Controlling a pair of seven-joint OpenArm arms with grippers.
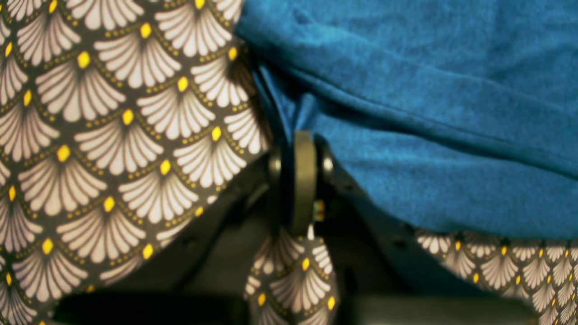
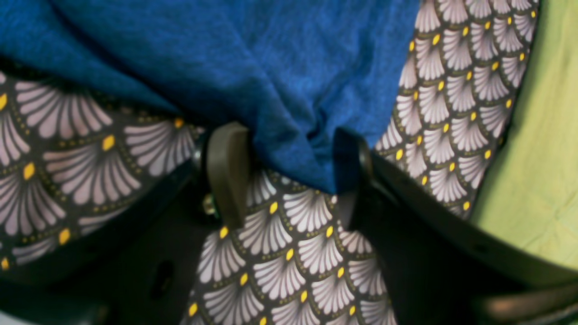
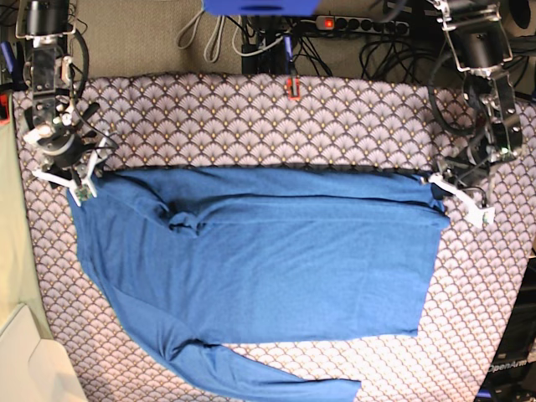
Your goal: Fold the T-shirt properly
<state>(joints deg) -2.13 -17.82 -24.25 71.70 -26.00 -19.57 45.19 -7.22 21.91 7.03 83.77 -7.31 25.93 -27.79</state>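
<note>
While spread flat, T-shirt (image 3: 276,251) on patterned cloth (image 3: 251,117).

The scene is viewed from overhead in the base view, where the whole patterned tablecloth (image 3: 251,117) and the spread T-shirt (image 3: 268,260) are taken in from well above. The two wrist views are taken at very close range, looking along each arm's fingers down onto the cloth. The garment's corner at the left gripper (image 1: 298,180) and that at the right gripper (image 2: 289,176) are shared with the overhead view.
</note>
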